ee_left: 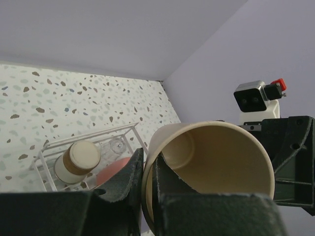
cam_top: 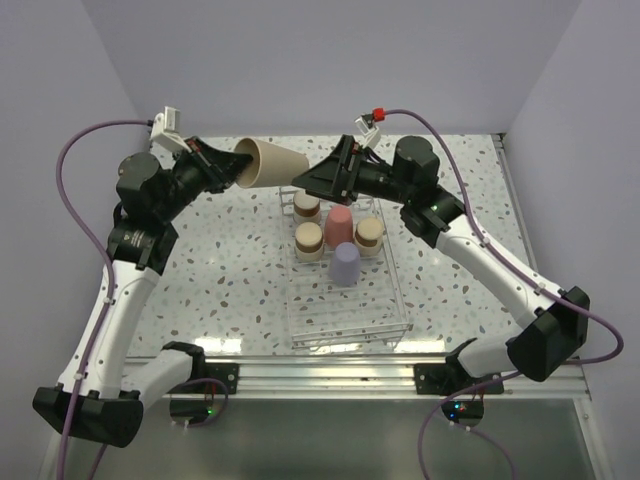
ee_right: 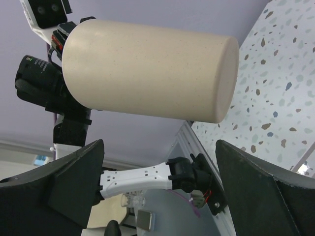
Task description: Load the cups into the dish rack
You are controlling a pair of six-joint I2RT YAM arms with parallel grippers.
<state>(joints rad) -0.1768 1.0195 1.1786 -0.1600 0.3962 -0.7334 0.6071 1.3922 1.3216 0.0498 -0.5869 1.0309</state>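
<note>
Cup (cam_top: 272, 165) seemingly tight in left jaws

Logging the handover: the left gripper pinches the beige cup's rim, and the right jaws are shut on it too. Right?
Not quite. The left gripper does pinch the rim of the beige cup, but the right gripper has its jaws wide open, clear of the cup. The right wrist view shows this.
</note>
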